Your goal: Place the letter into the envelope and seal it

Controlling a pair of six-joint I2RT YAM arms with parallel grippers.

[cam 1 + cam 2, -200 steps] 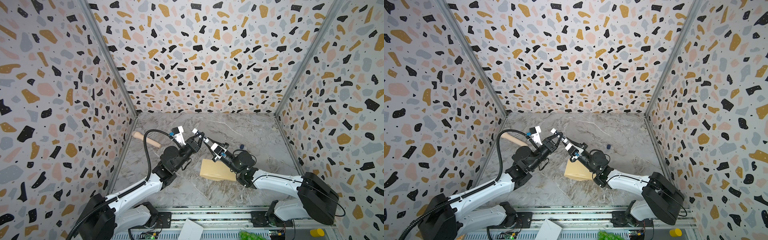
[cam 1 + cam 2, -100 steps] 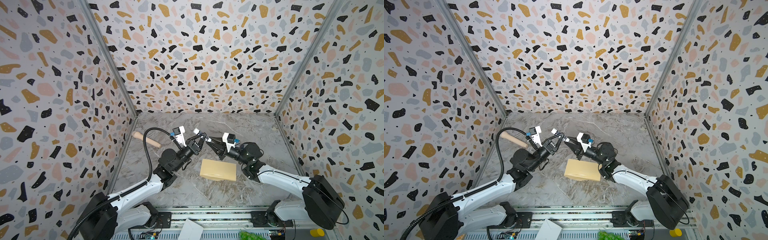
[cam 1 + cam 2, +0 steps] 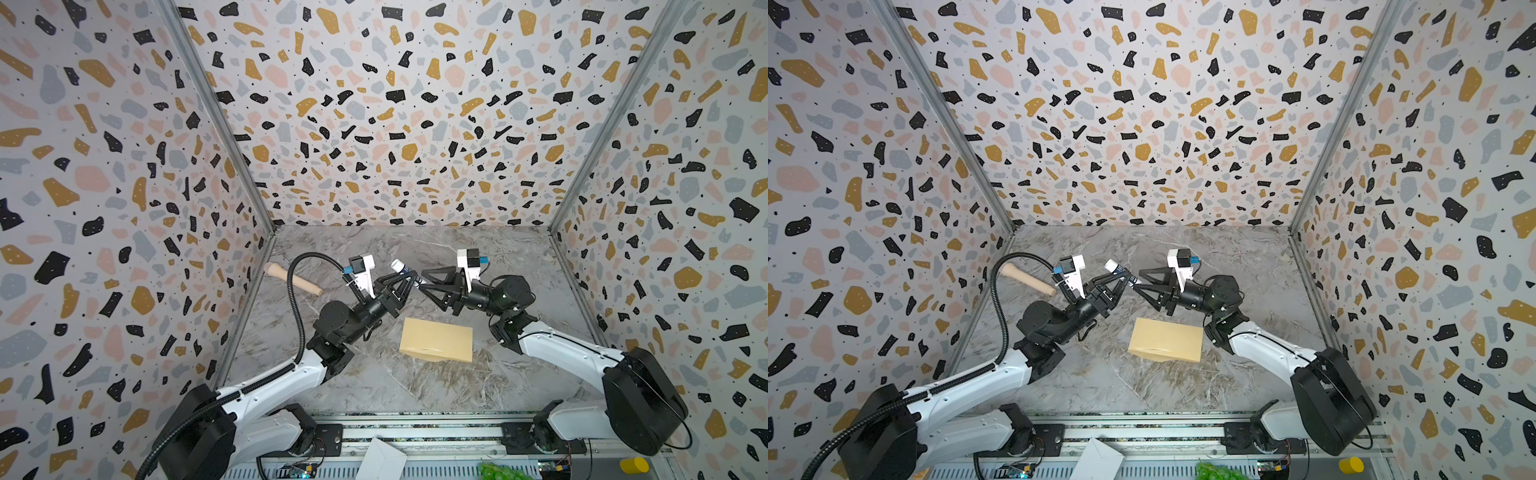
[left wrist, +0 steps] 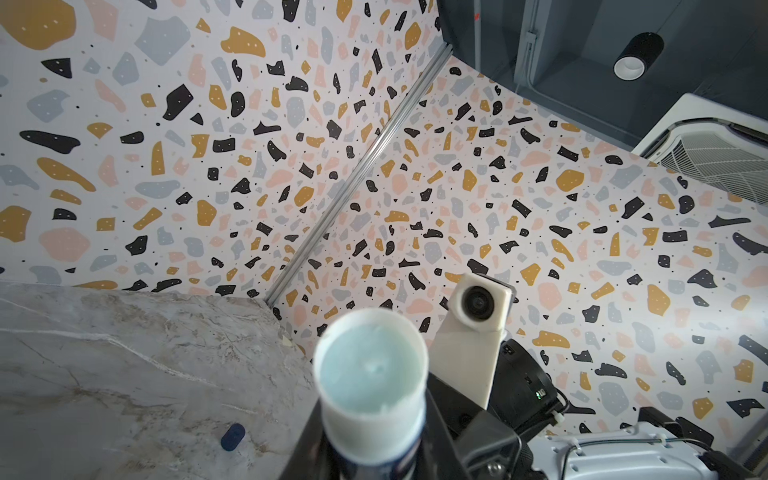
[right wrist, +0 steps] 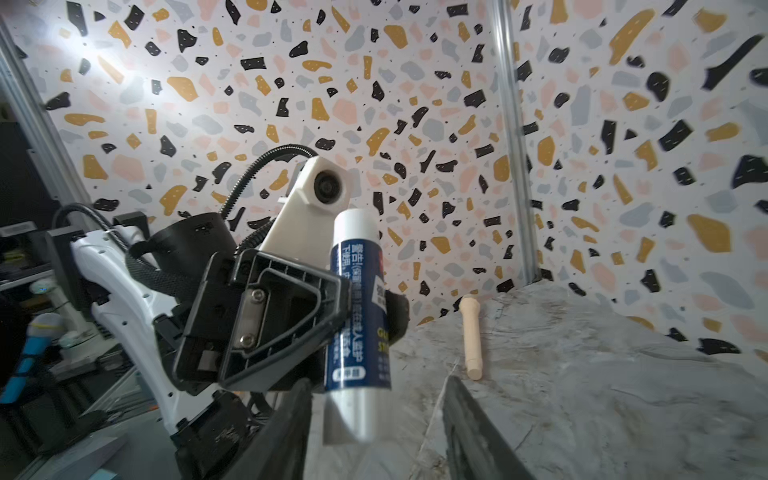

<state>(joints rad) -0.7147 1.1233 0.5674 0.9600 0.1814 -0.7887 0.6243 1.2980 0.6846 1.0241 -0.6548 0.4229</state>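
Blue-and-white cylindrical glue stick [image 5: 357,299], clamped in left gripper [image 3: 409,277]; right gripper [image 3: 421,281], fingers spread about its silver end; tan kraft-paper envelope [image 3: 436,338] lying flat

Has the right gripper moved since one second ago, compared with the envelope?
Yes. The right gripper has drawn back toward the back wall, away from the envelope; its arm hid the envelope's right part, which now lies uncovered.

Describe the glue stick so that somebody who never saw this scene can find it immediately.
Start at the marble table and find the tan envelope near its middle. Beyond it, where both arms meet, the left gripper holds the glue stick. It is a small dark blue tube with a white open top, unlike the bare wooden peg by the left wall.
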